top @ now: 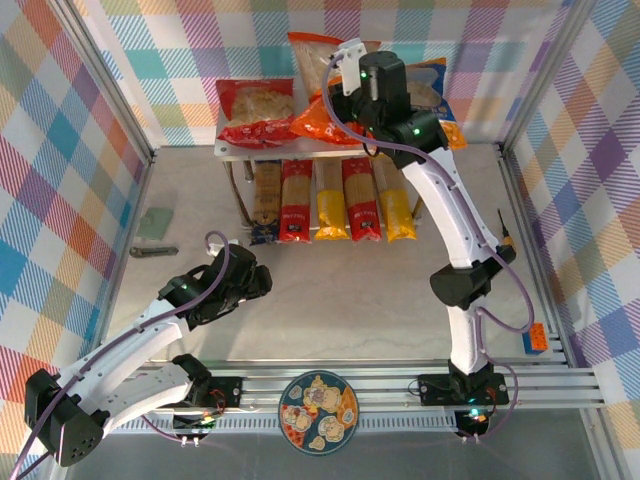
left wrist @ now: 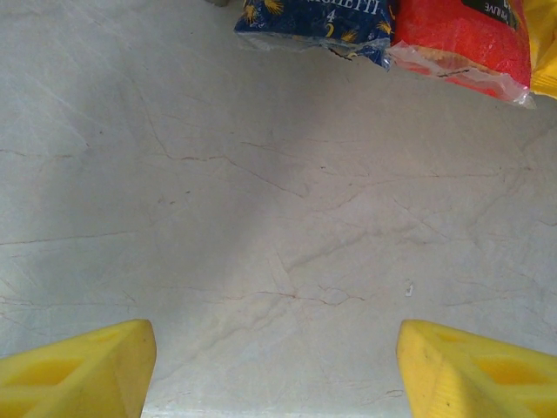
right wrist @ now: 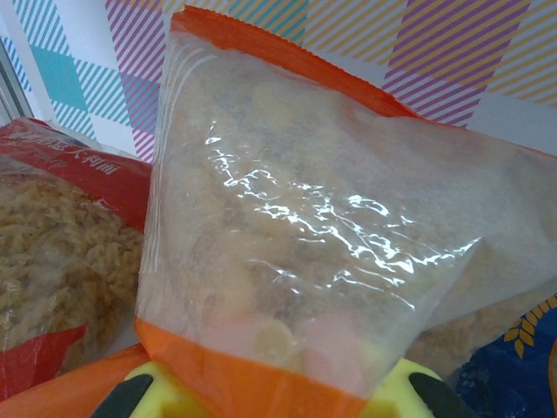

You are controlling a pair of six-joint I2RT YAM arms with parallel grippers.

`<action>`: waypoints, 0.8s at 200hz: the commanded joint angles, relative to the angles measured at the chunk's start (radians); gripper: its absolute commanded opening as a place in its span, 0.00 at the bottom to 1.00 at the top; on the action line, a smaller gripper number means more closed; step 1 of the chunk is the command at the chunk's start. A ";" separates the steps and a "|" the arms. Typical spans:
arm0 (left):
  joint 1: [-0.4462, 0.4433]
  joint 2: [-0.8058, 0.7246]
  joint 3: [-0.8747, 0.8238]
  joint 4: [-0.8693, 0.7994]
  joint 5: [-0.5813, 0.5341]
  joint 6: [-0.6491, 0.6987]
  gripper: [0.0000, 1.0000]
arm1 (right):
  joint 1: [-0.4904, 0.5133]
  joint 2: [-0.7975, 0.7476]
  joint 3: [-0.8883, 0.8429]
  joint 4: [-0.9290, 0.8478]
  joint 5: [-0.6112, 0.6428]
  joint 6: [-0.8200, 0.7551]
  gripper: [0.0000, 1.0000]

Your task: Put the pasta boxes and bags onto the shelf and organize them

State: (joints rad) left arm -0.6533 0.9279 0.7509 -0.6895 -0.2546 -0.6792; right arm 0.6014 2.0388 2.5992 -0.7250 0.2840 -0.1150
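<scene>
At the shelf (top: 240, 153), I am watching the right gripper (right wrist: 278, 390) pinching the orange bag (right wrist: 305, 218), the left gripper (left wrist: 277, 366) gaping empty.

The right arm (top: 440, 190) covers part of the orange bag (top: 318, 125) and part of the blue bag (top: 432, 72) — far ends of the spaghetti packs (top: 296, 205) lie hidden under the shelf (top: 250, 152).

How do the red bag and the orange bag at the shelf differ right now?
The red bag lies on the shelf; the orange bag stands on end. The red bag is untouched; the orange bag's seam is pinched in the shut right gripper. The red bag has red ends, the orange bag orange ones. Both are clear-windowed pillow bags of short pasta.
</scene>
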 commanded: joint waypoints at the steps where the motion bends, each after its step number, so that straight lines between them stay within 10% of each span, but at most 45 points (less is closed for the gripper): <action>1: 0.009 -0.014 0.007 -0.024 -0.008 0.015 0.73 | -0.007 0.006 0.059 0.093 0.034 -0.018 0.00; 160: 0.022 -0.033 -0.003 -0.034 -0.012 0.020 0.74 | -0.009 0.040 0.022 0.002 0.019 0.066 0.46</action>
State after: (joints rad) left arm -0.6422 0.9112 0.7506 -0.6907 -0.2550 -0.6758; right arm 0.5957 2.0674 2.6080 -0.7258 0.3244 -0.0700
